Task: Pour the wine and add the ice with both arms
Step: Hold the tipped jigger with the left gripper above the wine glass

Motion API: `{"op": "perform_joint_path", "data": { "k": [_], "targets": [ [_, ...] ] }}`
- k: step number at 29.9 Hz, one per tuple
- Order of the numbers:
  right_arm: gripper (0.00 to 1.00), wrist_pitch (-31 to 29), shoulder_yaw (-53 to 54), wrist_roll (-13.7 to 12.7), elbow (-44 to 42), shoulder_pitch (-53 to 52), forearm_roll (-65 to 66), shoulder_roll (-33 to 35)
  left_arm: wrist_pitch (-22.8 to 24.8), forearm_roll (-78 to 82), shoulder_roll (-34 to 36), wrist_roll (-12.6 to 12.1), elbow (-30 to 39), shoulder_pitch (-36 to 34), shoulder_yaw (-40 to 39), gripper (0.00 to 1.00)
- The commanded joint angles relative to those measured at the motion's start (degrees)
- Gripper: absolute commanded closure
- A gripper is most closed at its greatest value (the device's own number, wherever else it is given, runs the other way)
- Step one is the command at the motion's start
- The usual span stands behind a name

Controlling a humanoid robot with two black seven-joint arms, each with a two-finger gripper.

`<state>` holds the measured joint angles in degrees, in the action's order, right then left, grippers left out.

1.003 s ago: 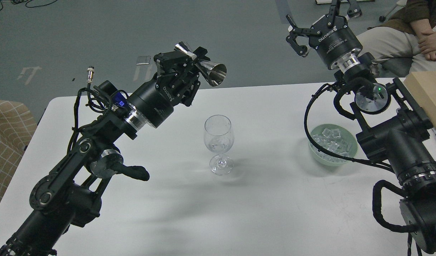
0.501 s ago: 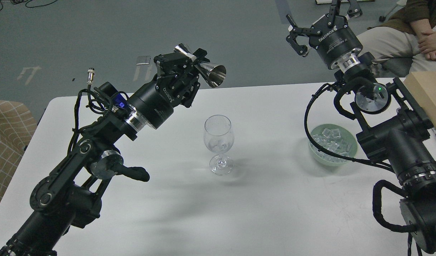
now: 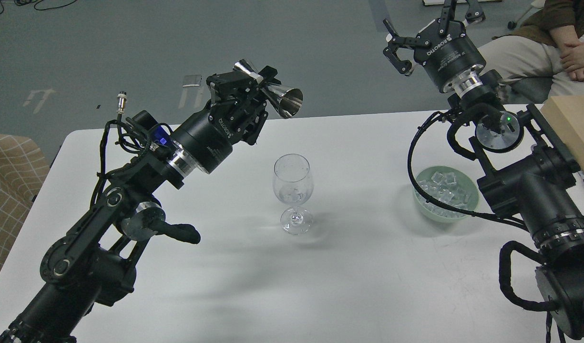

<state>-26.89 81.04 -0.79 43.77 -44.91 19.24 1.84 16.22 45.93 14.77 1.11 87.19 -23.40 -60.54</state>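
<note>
while left gripper (image 3: 253,85) clamps tilted jigger (image 3: 272,90), right gripper (image 3: 427,19) hangs raised, fingers spread.

Even overhead light, sharp focus; soft blurred shadows cross the white bench (image 3: 358,286) toward six o'clock.

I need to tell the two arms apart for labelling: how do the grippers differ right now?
The left gripper is shut on the steel jigger, tipped sideways; the right gripper is open and empty. The left sits above the table's far edge, the right higher, beyond the table. Both are black.
</note>
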Motion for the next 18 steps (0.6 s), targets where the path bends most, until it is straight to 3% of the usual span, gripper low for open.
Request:
{"op": "perform_joint_path", "data": {
  "k": [1,8,18],
  "targets": [
    [0.00,0.00,0.00,0.00,0.00,0.00,0.01,0.00,-0.40,-1.19,-0.09,-0.59,-0.09,0.11,-0.19,1.00],
    [0.00,0.00,0.00,0.00,0.00,0.00,0.01,0.00,-0.84,-9.88,-0.01,-3.92,-0.79,0.46,-0.10,1.00],
    [0.00,0.00,0.00,0.00,0.00,0.09,0.01,-0.09,-3.65,-16.13,-0.09,-5.77,-1.41,2.22,0.25,1.00]
  ]
}}
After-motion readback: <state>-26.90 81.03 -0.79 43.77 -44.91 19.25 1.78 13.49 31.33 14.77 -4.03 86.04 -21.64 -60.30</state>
